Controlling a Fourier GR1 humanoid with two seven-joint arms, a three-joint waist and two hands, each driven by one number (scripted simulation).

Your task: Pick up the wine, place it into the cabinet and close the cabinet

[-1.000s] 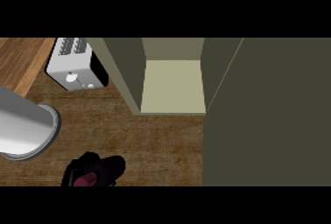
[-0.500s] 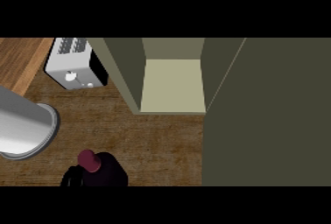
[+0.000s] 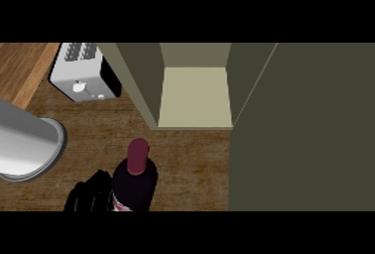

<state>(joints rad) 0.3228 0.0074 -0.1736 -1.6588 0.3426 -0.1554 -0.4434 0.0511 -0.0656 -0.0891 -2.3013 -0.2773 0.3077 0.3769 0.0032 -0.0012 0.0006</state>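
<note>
The wine bottle (image 3: 133,181) is dark with a maroon capped neck and is held tilted near the lower edge of the head view. My left hand (image 3: 89,194) shows as black fingers curled against the bottle's left side, partly hidden by it. The cabinet (image 3: 139,84) stands open just beyond the bottle, and its pale inner floor (image 3: 195,96) is bare. Its olive door (image 3: 302,129) is swung open and fills the right side of the view. My right hand does not show.
A silver toaster (image 3: 84,73) sits on the wooden counter (image 3: 190,154) left of the cabinet. A large grey cylinder (image 3: 23,144) comes in from the left edge, close to the bottle.
The bottle, with my hand on it, has come up into view from the lower edge and is now closer to the cabinet opening. Cabinet, door and toaster are unmoved.
</note>
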